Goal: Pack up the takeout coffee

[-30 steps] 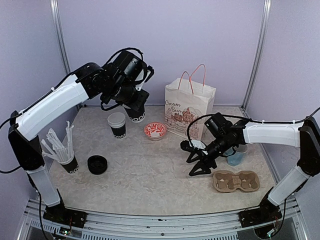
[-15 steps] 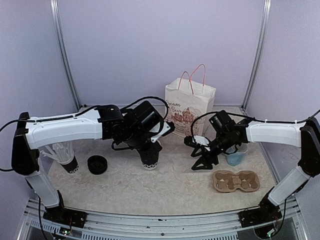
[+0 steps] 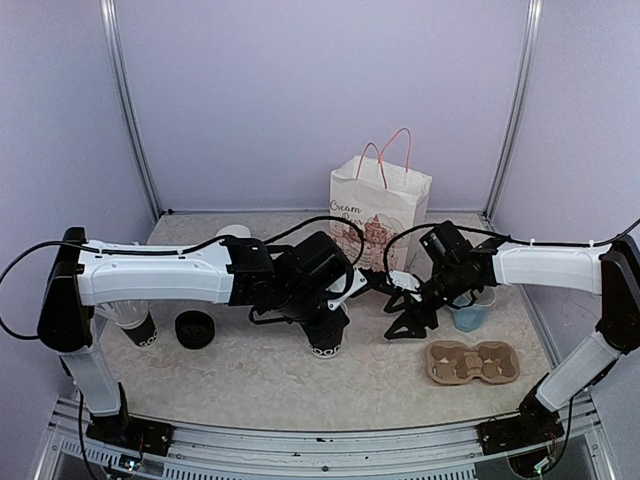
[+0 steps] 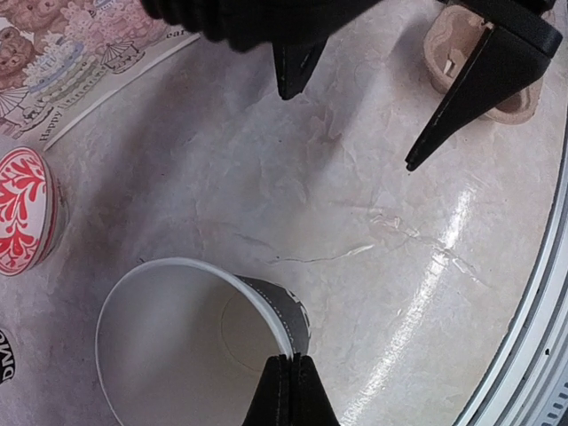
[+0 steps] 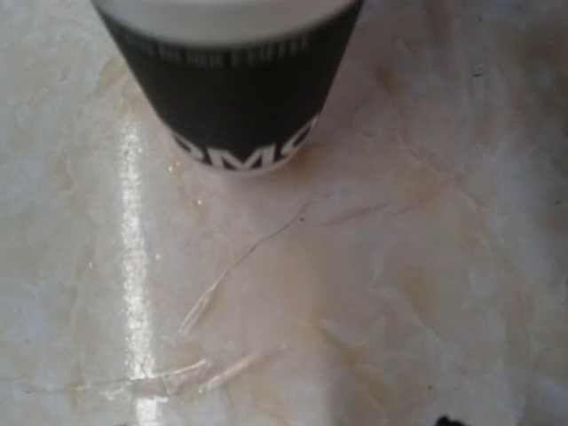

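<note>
A lidless black paper cup point(image 3: 327, 342) with white lettering, white inside, is near the table's middle, pinched at its rim point(image 4: 266, 324) by my left gripper point(image 4: 291, 359), which is shut on the cup wall. Whether its base touches the table I cannot tell. The right wrist view shows the same cup point(image 5: 232, 89) straight ahead. My right gripper point(image 3: 396, 308) is open just right of it, with nothing between its fingers point(image 4: 479, 84). A second cup's white rim point(image 3: 235, 232) peeks over my left arm at the back. A black lid point(image 3: 194, 329) lies at the left.
A brown two-hole cup carrier point(image 3: 472, 362) lies at the front right. A printed paper bag point(image 3: 380, 212) stands at the back. A light-blue mug point(image 3: 471, 314) sits behind my right gripper. A red patterned bowl point(image 4: 25, 220) is at the middle back, behind my left arm, and a straw-filled cup point(image 3: 135, 322) is to the left.
My left arm swung from the back left to the table's middle and came down, carrying the cup. My right gripper shifted slightly back and stayed open.
</note>
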`<state>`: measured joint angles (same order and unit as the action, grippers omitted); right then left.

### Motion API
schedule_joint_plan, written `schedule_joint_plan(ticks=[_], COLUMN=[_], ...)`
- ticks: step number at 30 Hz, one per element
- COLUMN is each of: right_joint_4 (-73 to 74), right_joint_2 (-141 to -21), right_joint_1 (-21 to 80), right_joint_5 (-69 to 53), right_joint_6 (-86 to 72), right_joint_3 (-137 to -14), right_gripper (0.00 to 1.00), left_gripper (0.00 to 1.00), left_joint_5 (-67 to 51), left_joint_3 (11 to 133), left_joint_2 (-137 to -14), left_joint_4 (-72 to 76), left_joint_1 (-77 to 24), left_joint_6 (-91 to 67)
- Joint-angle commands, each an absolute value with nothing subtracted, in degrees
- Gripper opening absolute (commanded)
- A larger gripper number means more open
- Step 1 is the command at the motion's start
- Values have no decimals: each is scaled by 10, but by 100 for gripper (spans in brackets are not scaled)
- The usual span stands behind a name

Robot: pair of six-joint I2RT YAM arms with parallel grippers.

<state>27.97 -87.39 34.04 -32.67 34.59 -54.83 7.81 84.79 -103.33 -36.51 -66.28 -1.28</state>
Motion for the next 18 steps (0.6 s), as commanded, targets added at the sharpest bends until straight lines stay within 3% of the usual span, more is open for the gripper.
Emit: schedule_joint_plan(ticks=[1, 8, 9, 10, 11, 18], right_joint_4=[275, 277, 277, 278, 279, 280], right_joint_2=[-868, -872, -872, -872, -871, -866], right_joint_1=[337, 336, 337, 337, 337, 336], right_joint_5=[-328, -330, -331, -331, -332, -335], right_joint_6=[341, 342, 343, 343, 343, 343], right_joint_3=[-542, -543, -543, -544, -545, -544], right_gripper=[72, 72, 72, 72, 72, 72], left_gripper=[4, 29, 41, 82, 98, 99], left_joint_5=[84, 77, 83, 95, 105, 204], left_joint_3=[844, 849, 852, 859, 866, 943], left_joint_2=[-1048, -1049, -1045, -1043, -1038, -999], left_joint_4=[-347, -376, -381, -390, -401, -490], left_joint_1=[-671, -679, -682, -684, -685, -685], left_joint_6=[-20, -23, -24, -28, -35, -81])
